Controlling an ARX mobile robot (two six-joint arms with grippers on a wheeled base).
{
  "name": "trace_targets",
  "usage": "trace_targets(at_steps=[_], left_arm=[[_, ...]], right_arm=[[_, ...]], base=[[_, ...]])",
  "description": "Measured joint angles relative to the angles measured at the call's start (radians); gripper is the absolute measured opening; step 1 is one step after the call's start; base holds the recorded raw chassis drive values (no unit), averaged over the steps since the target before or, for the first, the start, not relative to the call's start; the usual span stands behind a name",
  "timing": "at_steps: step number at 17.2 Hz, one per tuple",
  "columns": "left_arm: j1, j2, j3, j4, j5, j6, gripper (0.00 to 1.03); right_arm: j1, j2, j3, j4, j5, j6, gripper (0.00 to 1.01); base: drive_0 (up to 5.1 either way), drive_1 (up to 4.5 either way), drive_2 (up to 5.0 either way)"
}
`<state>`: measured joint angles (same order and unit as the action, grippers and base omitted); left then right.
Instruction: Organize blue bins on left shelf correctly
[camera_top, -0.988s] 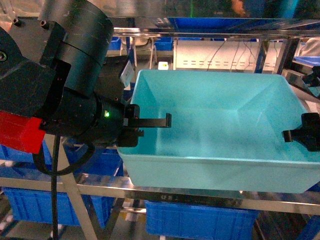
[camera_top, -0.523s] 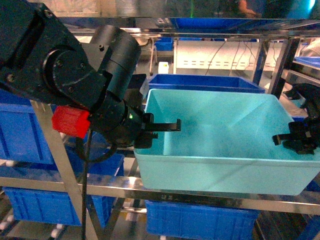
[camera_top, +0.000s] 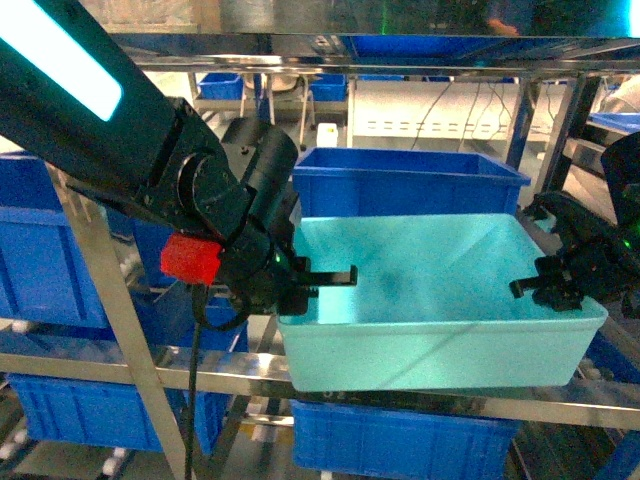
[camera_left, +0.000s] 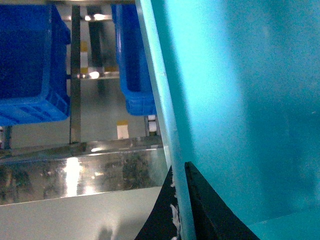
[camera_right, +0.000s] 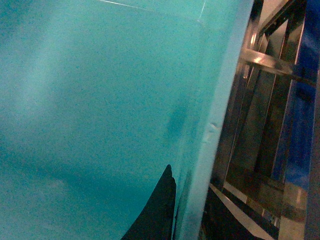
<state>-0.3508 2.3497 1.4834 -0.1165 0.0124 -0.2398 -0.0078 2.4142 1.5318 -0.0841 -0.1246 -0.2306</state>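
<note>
The shiny stainless-steel rack with slanted uprights and horizontal rails (camera_top: 110, 300) fills the head view, royal-blue ribbed plastic totes (camera_top: 410, 180) sitting on its levels behind, below and to the left of the pale bin. In front of the rack's middle rail, a light turquoise rectangular plastic tote (camera_top: 430, 345) is held level between the two arms; its inside is glossy and smooth, its walls taper down to a flat floor, its rim is flat, and it is empty. It is clearly paler than the royal-blue tote directly behind it. The black left gripper (camera_top: 325, 278), below a red block on the wrist, is clamped on the tote's left wall: the left wrist view shows one dark finger (camera_left: 205, 210) inside the wall and one outside, the rim pinched between. The black right gripper (camera_top: 545, 288) grips the right wall the same way, one dark finger (camera_right: 157, 215) pressed against the inner face
</note>
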Motion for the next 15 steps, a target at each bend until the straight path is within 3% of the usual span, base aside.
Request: trace_targets(at_steps=[2, 6, 11, 13, 14, 15], left_arm=[[0.012, 0.05, 0.048, -0.05, 0.017, 0.006, 0.02], [0.026, 0.098, 0.133, -0.087, 0.018, 0.066, 0.02], [0.035, 0.107, 0.136, -0.086, 0.011, 0.135, 0.02], [0.034, 0.108, 0.138, -0.091, 0.01, 0.142, 0.02], [0.034, 0.109, 0.138, -0.093, 0.009, 0.144, 0.02], [0.034, 0.112, 0.141, -0.089, 0.01, 0.148, 0.02]], right_arm=[[0.009, 0.05, 0.033, -0.039, 0.016, -0.014, 0.07], [0.026, 0.071, 0.06, -0.045, 0.033, -0.006, 0.07], [0.049, 0.092, 0.054, -0.036, 0.051, 0.026, 0.07], [0.049, 0.092, 0.047, -0.036, 0.058, 0.032, 0.07], [0.054, 0.091, 0.048, -0.042, 0.071, 0.023, 0.12], [0.054, 0.09, 0.048, -0.04, 0.099, -0.032, 0.25]], base=[[0.0, 4.3, -4.3], [0.0, 4.3, -4.3], [0.0, 0.0, 0.0], [0.0, 0.0, 0.0], [0.0, 0.0, 0.0], [0.0, 0.0, 0.0]])
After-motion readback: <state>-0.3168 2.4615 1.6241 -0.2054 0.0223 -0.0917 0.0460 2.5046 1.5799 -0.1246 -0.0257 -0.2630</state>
